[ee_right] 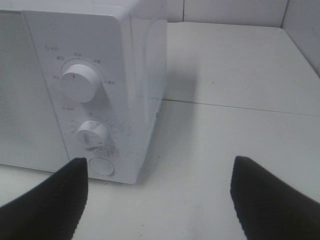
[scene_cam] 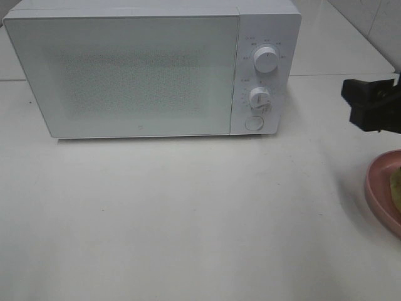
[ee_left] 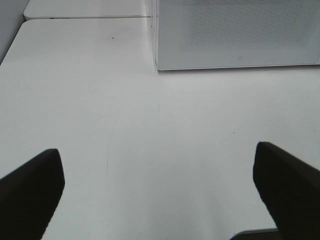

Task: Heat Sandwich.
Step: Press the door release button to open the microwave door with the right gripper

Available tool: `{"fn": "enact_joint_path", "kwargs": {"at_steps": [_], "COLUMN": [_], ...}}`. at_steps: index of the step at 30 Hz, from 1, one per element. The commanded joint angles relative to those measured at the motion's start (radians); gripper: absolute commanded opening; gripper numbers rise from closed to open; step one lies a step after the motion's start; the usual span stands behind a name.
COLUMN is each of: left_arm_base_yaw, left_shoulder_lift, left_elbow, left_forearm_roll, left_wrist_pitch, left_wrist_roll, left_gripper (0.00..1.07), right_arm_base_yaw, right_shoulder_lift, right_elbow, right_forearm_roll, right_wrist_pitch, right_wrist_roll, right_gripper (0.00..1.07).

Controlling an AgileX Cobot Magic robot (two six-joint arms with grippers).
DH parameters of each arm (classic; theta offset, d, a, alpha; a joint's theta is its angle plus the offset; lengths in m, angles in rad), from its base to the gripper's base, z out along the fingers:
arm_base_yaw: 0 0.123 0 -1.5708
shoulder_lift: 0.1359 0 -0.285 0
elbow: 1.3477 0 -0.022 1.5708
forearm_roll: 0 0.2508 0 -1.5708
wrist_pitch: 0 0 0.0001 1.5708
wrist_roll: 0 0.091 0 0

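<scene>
Jaws first, left pair: parted very wide, one dark tip at either side of the left wrist view, nothing gripped, only bare white table (ee_left: pixel 160 130) between them and a near corner of the microwave (ee_left: pixel 235 35) farther off. Right jaws: also well parted, nothing gripped, hanging over the table to the right of the microwave and aimed toward its control panel. Left jaws out of sight from the high camera. Right arm (scene_cam: pixel 374 103) seen there only as a dark block at the right edge, above the table. Nearest on the right, cut off by the frame edge: round pink plate (scene_cam: pixel 378 188) flat on the table, with the sandwich (scene_cam: pixel 396 186) on it. Only a yellowish-green sliver of the sandwich visible, so no telling its full shape. Plate and sandwich nearer than the right arm, well apart from the microwave. Broad stretch of white table across the near and middle ground. Far side, left of centre: white microwave standing on the table, door (scene_cam: pixel 125 75) shut, with a speckled grey window. On its right-hand panel, top to bottom: large upper knob (scene_cam: pixel 266 59), smaller lower knob (scene_cam: pixel 259 98), round button (scene_cam: pixel 254 123). Farther right, beside the microwave: a thin joint line (scene_cam: pixel 338 74) across the table.
</scene>
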Motion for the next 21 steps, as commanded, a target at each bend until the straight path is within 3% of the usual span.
{"fn": "enact_joint_path", "kwargs": {"at_steps": [1, 8, 12, 21], "left_arm_base_yaw": [0.0, 0.0, 0.0, 0.0], "left_shoulder_lift": [-0.026, -0.026, -0.026, -0.026], "left_elbow": [0.005, 0.005, 0.005, 0.005], "left_forearm_roll": [-0.003, -0.003, -0.003, -0.003], "left_wrist_pitch": [-0.009, -0.009, -0.009, -0.009], "left_wrist_roll": [0.0, 0.0, 0.0, 0.0], "left_gripper": [0.97, 0.97, 0.97, 0.97], "right_arm_base_yaw": [0.073, 0.204, 0.337, 0.461], "right_shoulder_lift": [0.068, 0.193, 0.312, 0.471], "right_elbow": [-0.001, -0.001, -0.002, -0.004], "right_forearm_roll": [0.088, 0.274, 0.434, 0.558], "right_wrist_pitch": [-0.085, -0.243, -0.457, -0.647], "right_wrist_roll": [-0.078, -0.175, -0.2, -0.198], "right_gripper": [0.76, 0.76, 0.76, 0.76]}}
